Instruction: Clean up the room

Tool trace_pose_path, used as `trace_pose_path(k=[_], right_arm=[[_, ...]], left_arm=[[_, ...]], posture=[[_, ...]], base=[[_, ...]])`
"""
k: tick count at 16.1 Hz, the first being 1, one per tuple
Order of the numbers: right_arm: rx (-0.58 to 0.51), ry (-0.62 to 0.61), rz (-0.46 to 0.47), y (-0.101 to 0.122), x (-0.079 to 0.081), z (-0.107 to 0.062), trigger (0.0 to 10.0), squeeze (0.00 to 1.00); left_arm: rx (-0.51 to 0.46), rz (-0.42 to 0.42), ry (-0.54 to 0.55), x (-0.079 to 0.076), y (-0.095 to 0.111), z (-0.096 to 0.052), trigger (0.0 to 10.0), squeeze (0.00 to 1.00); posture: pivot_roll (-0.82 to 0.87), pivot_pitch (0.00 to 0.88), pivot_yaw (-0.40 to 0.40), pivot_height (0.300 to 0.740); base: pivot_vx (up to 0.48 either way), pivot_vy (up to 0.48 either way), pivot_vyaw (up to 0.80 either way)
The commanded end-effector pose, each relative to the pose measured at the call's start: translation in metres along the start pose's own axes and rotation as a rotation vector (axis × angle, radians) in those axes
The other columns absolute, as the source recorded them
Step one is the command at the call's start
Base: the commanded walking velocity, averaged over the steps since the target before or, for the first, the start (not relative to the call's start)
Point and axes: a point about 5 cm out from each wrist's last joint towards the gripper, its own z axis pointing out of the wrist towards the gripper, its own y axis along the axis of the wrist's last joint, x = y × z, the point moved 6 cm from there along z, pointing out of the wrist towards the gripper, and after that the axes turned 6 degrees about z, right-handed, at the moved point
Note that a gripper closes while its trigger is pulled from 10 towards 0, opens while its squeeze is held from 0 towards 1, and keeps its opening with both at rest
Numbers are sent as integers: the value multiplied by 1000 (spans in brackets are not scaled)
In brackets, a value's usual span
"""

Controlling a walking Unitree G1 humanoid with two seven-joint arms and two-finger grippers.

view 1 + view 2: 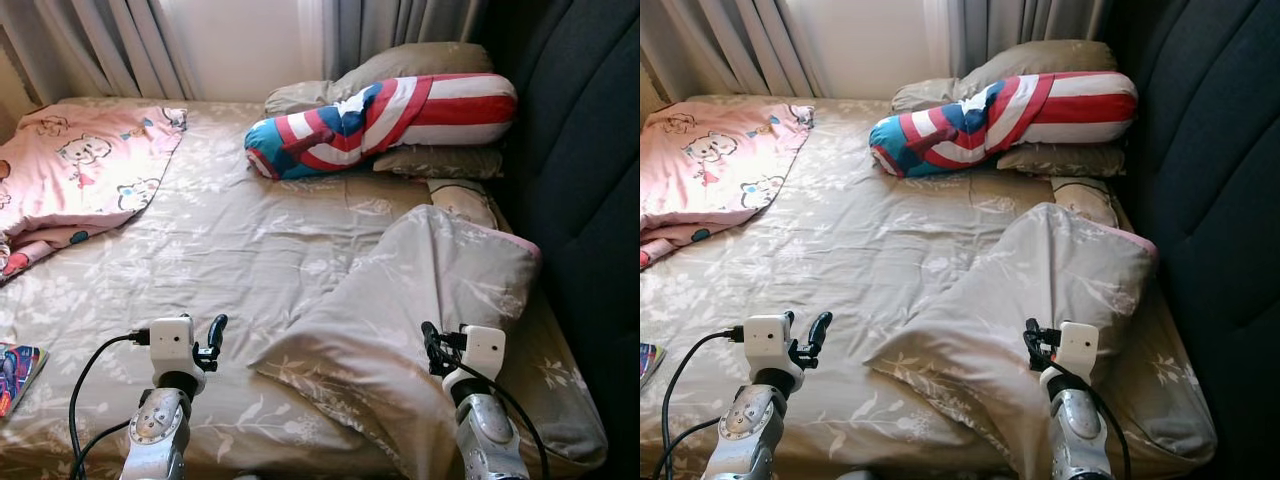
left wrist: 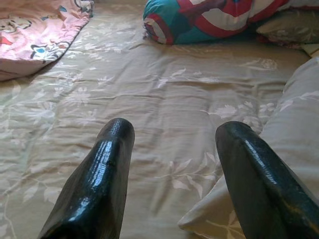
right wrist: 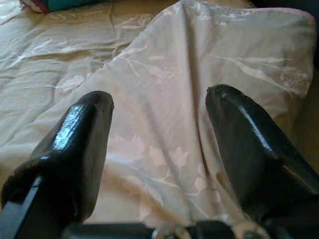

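Lying folded back on the right half of the bed [image 1: 230, 250], the beige flowered blanket [image 1: 420, 300] forms a rumpled heap near the dark headboard [image 1: 580, 170], and the right gripper [image 3: 158, 104] hovers just above it with its fingers spread wide and holding nothing. Over the bare sheet to the left, the left gripper [image 2: 172, 132] also has its fingers apart and empty. Farther off, a red, white and blue bolster [image 1: 380, 120] rests against beige pillows [image 1: 400, 65] under the curtains [image 1: 110, 40], and a pink cartoon blanket [image 1: 80, 170] lies at the bed's far left.
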Motion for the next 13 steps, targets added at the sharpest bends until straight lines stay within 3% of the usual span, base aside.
trace_pose_path(k=[1,13], right_arm=[[12,-4,4,-3,0,0,10000,0],[6,-3,0,0,0,1,10000,0]], left_arm=[[1,3,2,2,2,0,10000,0],[-10,0,-7,-1,6,2,10000,0]], posture=[[11,82,-21,675],[13,80,-24,675]], base=[[0,0,0],[0,0,0]])
